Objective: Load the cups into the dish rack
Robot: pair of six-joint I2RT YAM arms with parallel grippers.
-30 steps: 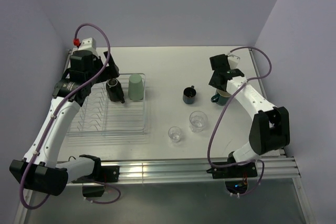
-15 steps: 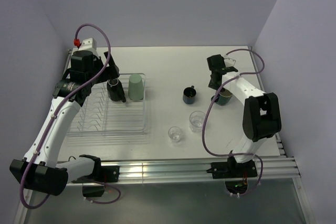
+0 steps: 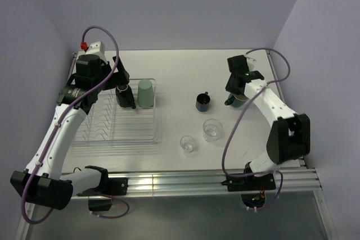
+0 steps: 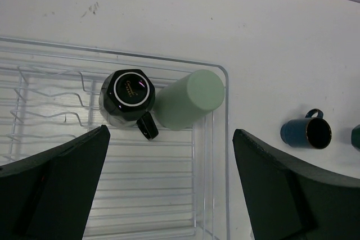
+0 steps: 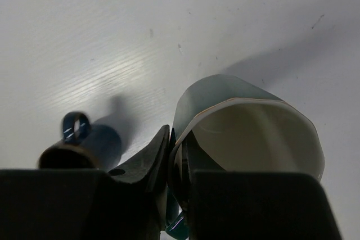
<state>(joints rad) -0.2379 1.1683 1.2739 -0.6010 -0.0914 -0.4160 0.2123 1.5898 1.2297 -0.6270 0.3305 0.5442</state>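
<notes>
Our right gripper clenched on green mug wall, one finger inside rim, ready to lift it off table, far right. Left gripper released above dish rack. Black mug, mint tumbler upturned there, likely to drain.

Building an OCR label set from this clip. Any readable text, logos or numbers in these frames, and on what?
No text here reads as words or numbers.
Gold mark on the upturned base of the black mug in the dish rack: too small and blurred to read.
Navy mug, green mug, mint tumbler: no print visible.
</notes>
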